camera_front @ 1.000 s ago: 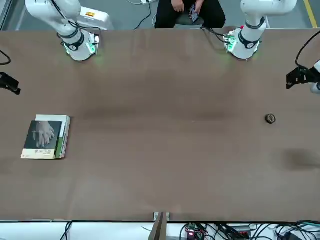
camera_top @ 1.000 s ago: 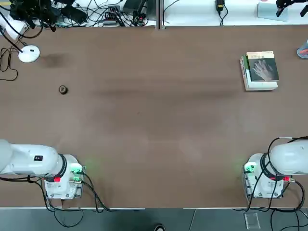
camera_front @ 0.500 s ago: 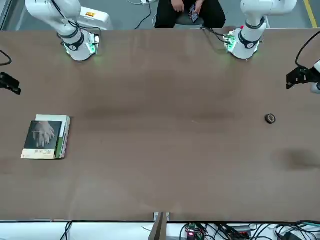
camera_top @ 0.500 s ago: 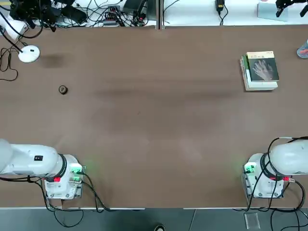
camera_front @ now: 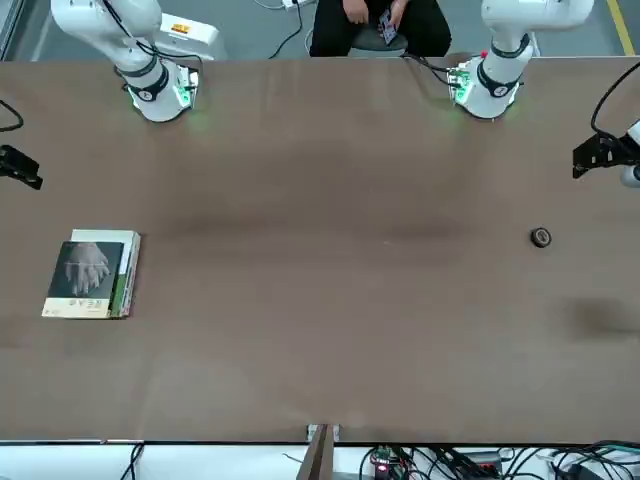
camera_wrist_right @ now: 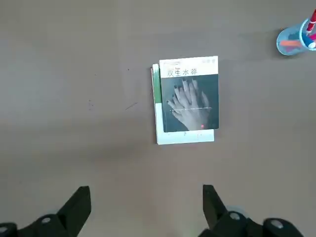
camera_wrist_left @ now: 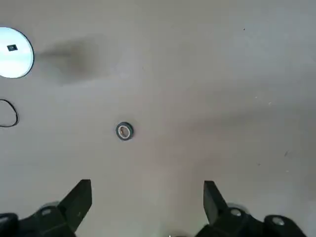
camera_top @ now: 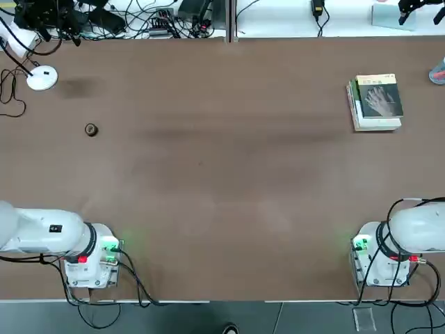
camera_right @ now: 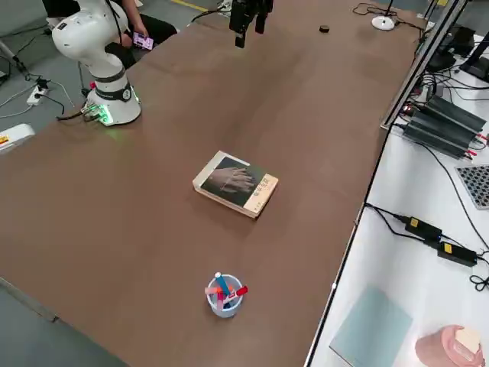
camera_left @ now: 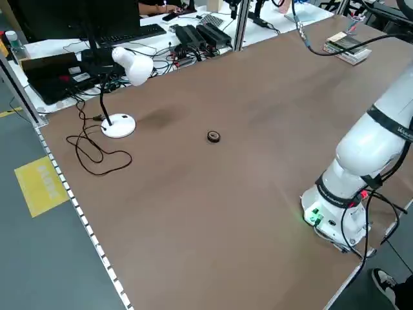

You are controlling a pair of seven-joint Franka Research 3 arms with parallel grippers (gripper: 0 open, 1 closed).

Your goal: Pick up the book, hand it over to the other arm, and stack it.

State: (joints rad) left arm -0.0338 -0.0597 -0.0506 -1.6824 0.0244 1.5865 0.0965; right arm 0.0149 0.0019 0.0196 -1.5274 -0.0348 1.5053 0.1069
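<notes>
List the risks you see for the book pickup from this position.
1. The thin dark grey book already lies on the green-and-white book, so a low grasp may take both.
2. The pen cup stands near the stack; a sweeping approach could topple it.
3. The right tool, open, hangs high above the stack, and the left tool, open, sits over the tape roll far across the table, so the handover travel is long.

I see the book (camera_wrist_right: pixel 190 96), thin, dark grey cover with a pale hand image and a tan band along one edge, lying flat and closed atop a thicker green-and-white book (camera_wrist_right: pixel 157 106) on the counter's (camera_top: pixel 222 174) far right side.
</notes>
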